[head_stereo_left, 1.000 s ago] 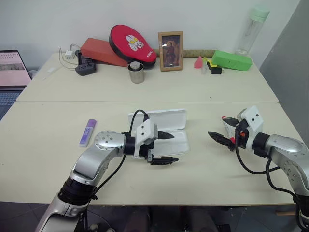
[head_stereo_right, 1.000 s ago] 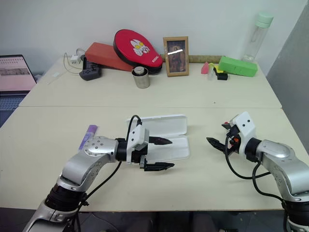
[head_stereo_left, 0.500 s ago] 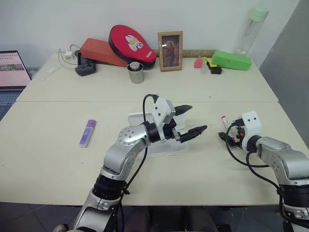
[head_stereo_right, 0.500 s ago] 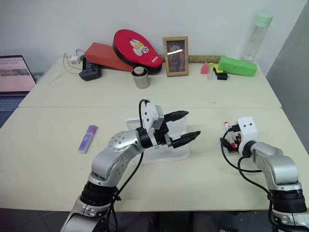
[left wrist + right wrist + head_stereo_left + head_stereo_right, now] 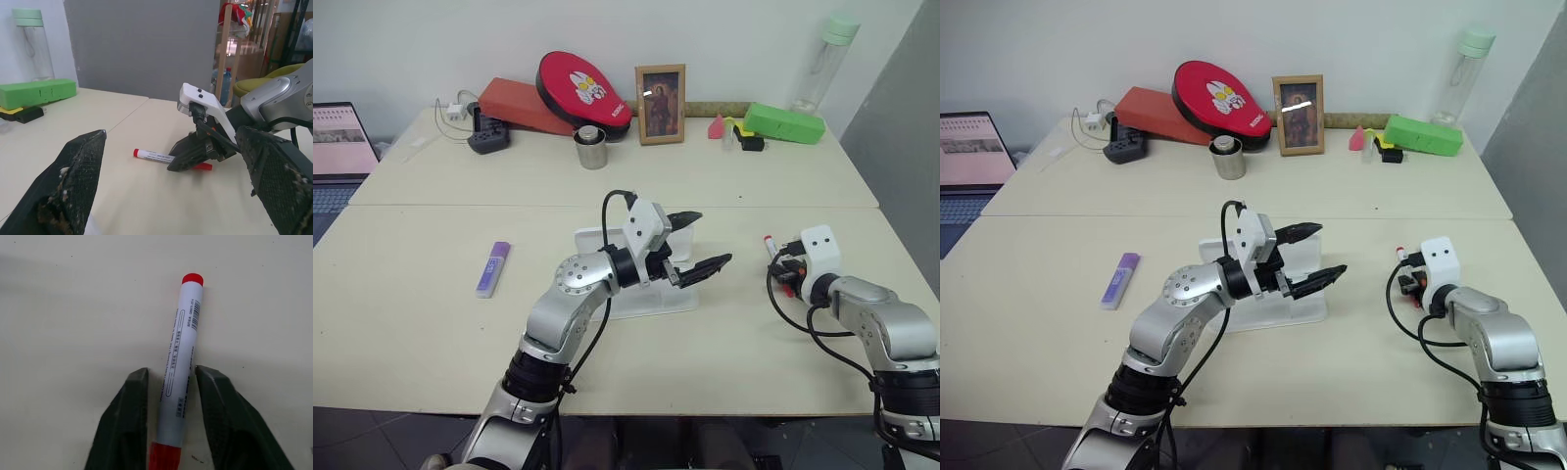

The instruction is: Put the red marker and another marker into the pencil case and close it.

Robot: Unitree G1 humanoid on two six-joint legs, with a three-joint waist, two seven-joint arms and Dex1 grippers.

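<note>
Two markers lay on the near table (image 5: pixel 431 323), well apart, with the case (image 5: pixel 641 299) between them. The case lay open, its lid (image 5: pixel 607 238) folded back toward the far table; the left arm hid most of the tray, so I could not tell whether anything was in it.

The red marker (image 5: pixel 179 364) lay flat on the table on the robot's right, its long axis running roughly away from the robot and slightly leftward, one red end near the gripper's palm and the other out past the fingertips. The right gripper (image 5: pixel 171 382) had come down over it, one black finger (image 5: pixel 128 406) on each side of the white barrel, drawn in close against it; I could not tell whether they really squeezed it.

The purple marker (image 5: pixel 492 268) lay on the robot's left, clear of the case, its long axis also pointing away from the robot, the paler end nearer.

The left gripper (image 5: pixel 697 242) hung above the case's right end, pointing toward the right arm, its fingers spread wide with nothing between them.

On the far table stood a steel cup (image 5: pixel 590 147), a bottle (image 5: pixel 822 61) and a green box (image 5: pixel 783 121).
</note>
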